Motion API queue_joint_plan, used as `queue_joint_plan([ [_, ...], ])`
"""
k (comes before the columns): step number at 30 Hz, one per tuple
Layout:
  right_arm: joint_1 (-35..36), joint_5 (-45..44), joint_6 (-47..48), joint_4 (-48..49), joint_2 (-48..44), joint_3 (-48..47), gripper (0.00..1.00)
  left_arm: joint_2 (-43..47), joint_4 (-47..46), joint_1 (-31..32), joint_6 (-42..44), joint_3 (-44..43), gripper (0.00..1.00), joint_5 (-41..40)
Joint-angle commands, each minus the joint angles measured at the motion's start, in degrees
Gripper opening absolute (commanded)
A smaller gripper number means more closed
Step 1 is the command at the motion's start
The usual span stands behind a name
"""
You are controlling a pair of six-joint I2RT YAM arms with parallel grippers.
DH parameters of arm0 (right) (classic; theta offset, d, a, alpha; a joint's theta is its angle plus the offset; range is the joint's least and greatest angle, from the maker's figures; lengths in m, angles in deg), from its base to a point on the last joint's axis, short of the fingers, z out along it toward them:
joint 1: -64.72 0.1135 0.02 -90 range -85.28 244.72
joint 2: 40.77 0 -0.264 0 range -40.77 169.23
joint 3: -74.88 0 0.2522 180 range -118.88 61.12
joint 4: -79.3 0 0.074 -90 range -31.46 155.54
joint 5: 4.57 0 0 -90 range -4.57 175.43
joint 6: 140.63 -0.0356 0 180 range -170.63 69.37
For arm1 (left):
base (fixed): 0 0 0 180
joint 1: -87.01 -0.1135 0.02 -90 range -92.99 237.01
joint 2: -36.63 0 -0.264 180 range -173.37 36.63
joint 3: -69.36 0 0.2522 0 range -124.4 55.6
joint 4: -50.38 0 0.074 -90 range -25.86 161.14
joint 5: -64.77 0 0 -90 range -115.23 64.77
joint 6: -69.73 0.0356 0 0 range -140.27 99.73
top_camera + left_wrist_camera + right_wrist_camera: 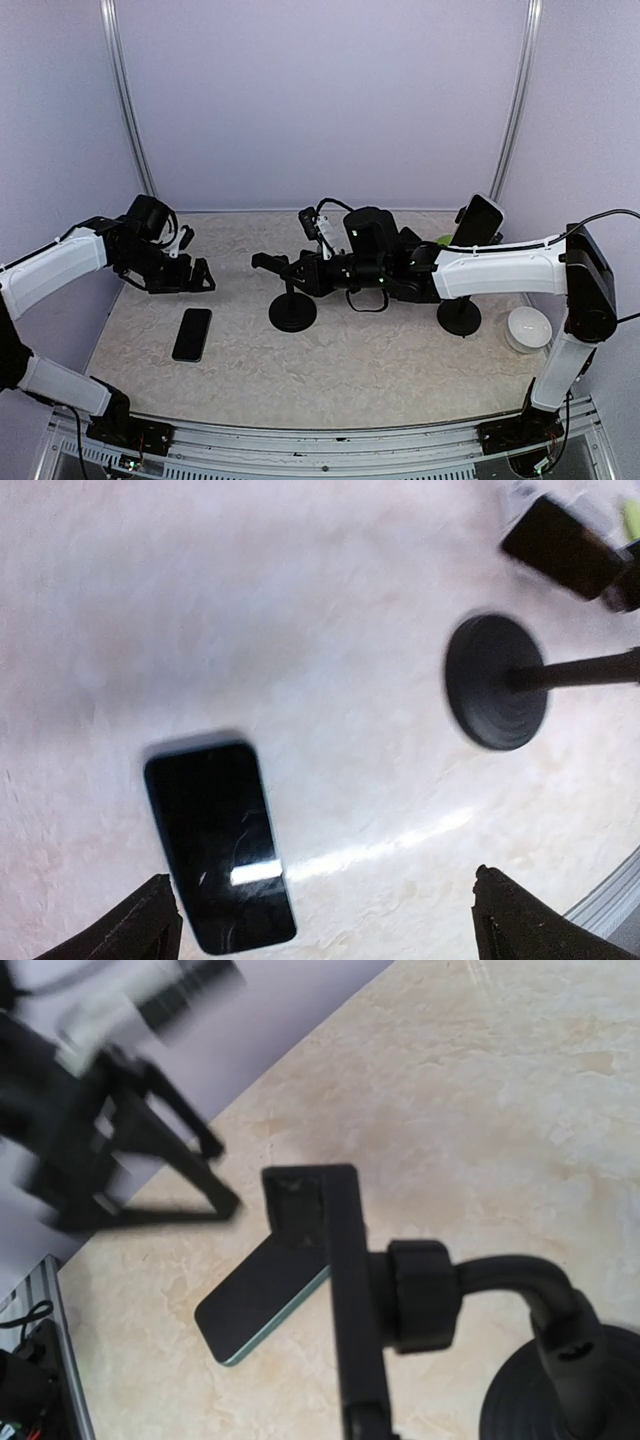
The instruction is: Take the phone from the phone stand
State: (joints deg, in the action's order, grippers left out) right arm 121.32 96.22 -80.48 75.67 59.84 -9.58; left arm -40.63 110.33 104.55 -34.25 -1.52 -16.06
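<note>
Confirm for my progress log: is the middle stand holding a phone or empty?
Empty: the middle stand has a bare clamp, and a phone lies flat on the table.

the table [380,370] has a pale top that looks like stone, with light brown swirls. a black phone [192,333] lies flat on it near the left side, shiny side up. the round black foot of a phone stand [292,312] sits near the middle, apart from the phone. a second stand [459,318] sits on its own round foot further right. just beside it, near the right edge, sits a white bowl [527,328].
</note>
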Motion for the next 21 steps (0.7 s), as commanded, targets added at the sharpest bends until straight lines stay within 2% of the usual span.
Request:
queue_joint_plan([
  [1,-0.2,1.3,0.1,1.5,0.1,-1.4,0.00,6.7,-10.4,0.5,4.4,-2.8,0.99,8.5],
  [5,-0.2,0.7,0.1,1.0,-0.2,-1.5,0.00,9.6,-17.4,2.4,2.4,-3.2,0.90,12.7],
  [9,-0.2,0.6,0.1,1.2,0.0,-1.6,0.00,10.8,-22.6,6.3,-0.2,-3.9,0.84,12.2],
  [21,-0.2,1.1,0.2,0.9,1.2,-3.3,0.00,4.5,-22.6,16.4,1.0,-8.1,0.70,5.8],
])
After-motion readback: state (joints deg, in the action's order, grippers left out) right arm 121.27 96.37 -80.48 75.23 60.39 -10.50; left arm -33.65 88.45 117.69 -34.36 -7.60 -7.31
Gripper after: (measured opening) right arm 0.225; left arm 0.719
